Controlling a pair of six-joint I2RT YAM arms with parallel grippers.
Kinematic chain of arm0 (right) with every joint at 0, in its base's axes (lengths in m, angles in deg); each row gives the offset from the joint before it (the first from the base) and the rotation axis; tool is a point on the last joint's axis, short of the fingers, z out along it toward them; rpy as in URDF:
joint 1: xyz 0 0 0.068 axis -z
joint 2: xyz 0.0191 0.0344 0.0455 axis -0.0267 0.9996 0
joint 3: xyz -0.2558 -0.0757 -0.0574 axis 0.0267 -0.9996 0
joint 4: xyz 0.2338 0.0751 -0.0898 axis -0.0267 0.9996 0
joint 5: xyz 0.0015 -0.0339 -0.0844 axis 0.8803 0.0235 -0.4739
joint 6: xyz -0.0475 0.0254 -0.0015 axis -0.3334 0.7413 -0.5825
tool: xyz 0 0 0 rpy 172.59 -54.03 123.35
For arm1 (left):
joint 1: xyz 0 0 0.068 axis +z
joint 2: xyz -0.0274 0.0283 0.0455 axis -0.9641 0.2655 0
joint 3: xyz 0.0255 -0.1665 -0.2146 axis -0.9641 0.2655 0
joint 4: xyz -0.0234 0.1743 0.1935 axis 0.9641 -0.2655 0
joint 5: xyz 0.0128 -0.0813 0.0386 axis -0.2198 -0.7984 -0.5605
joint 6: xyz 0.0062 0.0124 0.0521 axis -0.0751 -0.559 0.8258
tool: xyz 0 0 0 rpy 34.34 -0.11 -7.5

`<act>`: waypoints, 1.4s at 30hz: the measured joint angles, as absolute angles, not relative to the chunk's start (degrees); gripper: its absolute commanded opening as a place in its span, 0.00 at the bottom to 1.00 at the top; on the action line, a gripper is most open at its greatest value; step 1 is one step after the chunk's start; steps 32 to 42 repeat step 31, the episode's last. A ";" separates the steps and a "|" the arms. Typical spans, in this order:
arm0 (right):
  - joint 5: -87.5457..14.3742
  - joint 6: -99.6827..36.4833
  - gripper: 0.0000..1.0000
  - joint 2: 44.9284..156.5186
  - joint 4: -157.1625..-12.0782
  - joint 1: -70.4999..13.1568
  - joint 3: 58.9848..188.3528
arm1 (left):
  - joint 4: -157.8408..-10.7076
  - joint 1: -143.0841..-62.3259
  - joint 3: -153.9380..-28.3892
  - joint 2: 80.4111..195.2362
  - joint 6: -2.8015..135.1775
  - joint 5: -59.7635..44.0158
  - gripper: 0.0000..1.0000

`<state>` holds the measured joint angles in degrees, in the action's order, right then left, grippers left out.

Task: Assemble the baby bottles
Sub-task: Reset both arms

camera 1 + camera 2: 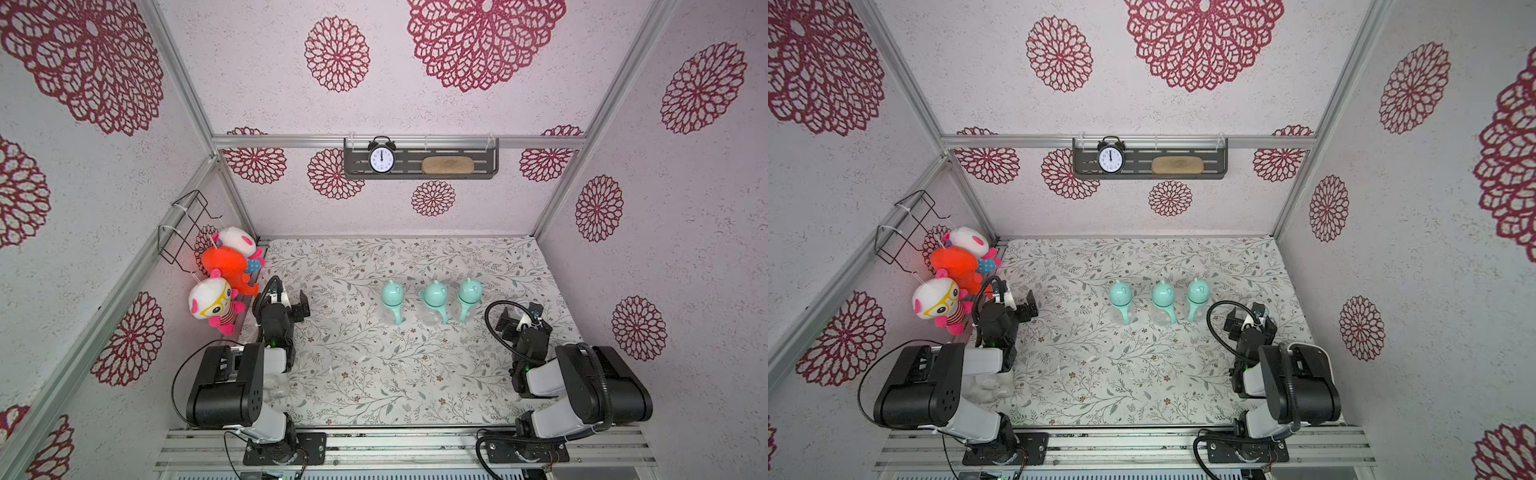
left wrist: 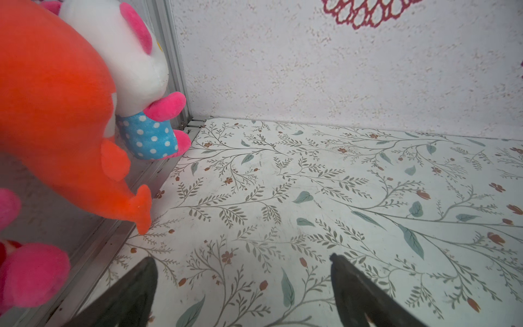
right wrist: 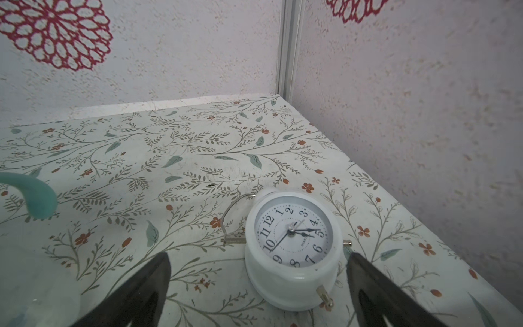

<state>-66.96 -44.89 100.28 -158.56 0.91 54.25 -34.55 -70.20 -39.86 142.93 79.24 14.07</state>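
Mint dome caps top the three baby bottles (image 1: 434, 296), which stand upright in one row across the middle of the table (image 1: 365, 386), parallel to its far edge and apart from one another. On each bottle a mint handle curves down toward the near edge; the clear bodies are hard to make out against the floral cover.

Left gripper (image 1: 294, 302): positioned close to the left edge of the table, just beside the plush toys (image 1: 224, 266) that hang on the left wall. Its fingers (image 2: 135, 288) stand wide apart with only bare table between them.

Right gripper (image 1: 519, 312): positioned near the right edge, beside the right end of the row and apart from the end bottle (image 1: 469, 296). Its fingers (image 3: 147, 288) are spread wide. A white alarm clock (image 3: 288, 246) lies on the table with its dial tilted upward, between the fingertips and nearer one of them; whether that fingertip touches the case cannot be told. In the right wrist view a clear gap shows between the clock and the other finger.

A black alarm clock (image 1: 381, 159) sits on the shelf (image 1: 478, 166) on the back wall
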 measured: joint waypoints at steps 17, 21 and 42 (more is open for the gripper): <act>-61.91 -46.31 0.99 100.63 -150.54 0.58 61.51 | -36.47 -69.83 -41.30 142.93 77.15 17.98 0.98; -61.91 -46.44 0.99 100.63 -150.15 0.40 61.51 | -36.51 -69.83 -41.33 142.93 77.15 18.00 0.98; -60.75 -46.48 0.99 100.63 -149.36 0.36 61.53 | -36.62 -69.83 -41.33 142.93 77.15 18.00 0.98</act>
